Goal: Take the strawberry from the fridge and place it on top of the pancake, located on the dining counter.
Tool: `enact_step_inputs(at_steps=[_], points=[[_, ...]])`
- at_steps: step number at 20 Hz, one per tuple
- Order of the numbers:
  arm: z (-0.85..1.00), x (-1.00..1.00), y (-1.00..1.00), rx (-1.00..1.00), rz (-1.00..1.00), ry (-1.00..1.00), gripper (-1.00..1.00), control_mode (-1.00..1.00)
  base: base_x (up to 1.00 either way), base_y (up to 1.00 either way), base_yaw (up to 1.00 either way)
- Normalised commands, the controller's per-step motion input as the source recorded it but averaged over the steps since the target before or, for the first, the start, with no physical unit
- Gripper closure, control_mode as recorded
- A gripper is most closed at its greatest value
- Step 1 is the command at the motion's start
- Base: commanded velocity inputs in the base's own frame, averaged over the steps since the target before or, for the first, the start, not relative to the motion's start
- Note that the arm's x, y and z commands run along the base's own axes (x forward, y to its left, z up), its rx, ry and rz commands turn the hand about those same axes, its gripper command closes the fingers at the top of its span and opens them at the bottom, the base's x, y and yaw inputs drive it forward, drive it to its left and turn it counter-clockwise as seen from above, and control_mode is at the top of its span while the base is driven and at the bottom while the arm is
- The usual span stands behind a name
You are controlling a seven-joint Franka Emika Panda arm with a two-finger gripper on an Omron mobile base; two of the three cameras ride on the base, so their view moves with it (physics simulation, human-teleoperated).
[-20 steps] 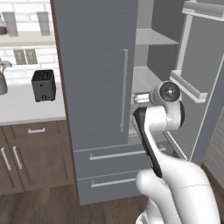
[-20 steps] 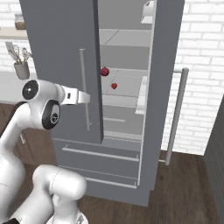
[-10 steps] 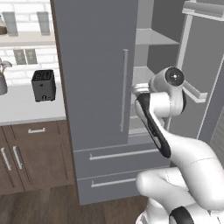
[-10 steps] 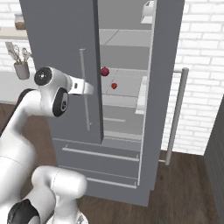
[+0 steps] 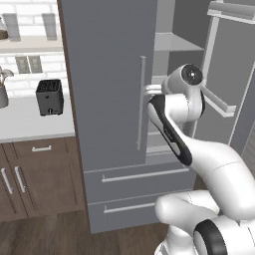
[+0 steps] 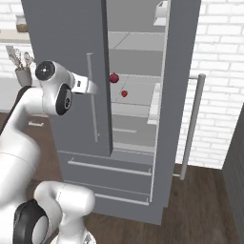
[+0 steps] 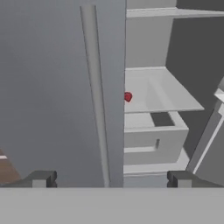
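Looking along our gripper (image 7: 109,179), we find its fingers spread wide and holding nothing, level with the closed left door of the fridge (image 5: 107,99). Beyond that door's edge, the strawberry (image 6: 124,94) lies on a pale middle shelf, just beside a larger dark red fruit (image 6: 114,77). We judge the berry light, soft and easily bruised, best pinched gently across its widest part. We can read no brand, label or writing anywhere.
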Motion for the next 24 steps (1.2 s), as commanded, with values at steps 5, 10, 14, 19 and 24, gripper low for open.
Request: enact_step_inputs(at_steps=[5, 10, 14, 19, 24], points=[[0.0, 0.3, 0.2, 0.0, 0.0, 0.0, -1.0, -1.0, 0.0, 0.0, 0.0], [0.0, 0.6, 0.06, 0.0, 0.01, 0.0, -1.0, -1.0, 0.0, 0.0, 0.0], [0.0, 0.57, 0.0, 0.0, 0.0, -0.03, -1.0, -1.0, 0.0, 0.0, 0.0], [0.0, 0.43, 0.0, 0.0, 0.0, -0.07, -1.0, -1.0, 0.0, 0.0, 0.0], [0.0, 0.49, 0.0, 0.0, 0.0, -0.13, -1.0, -1.0, 0.0, 0.0, 0.0]])
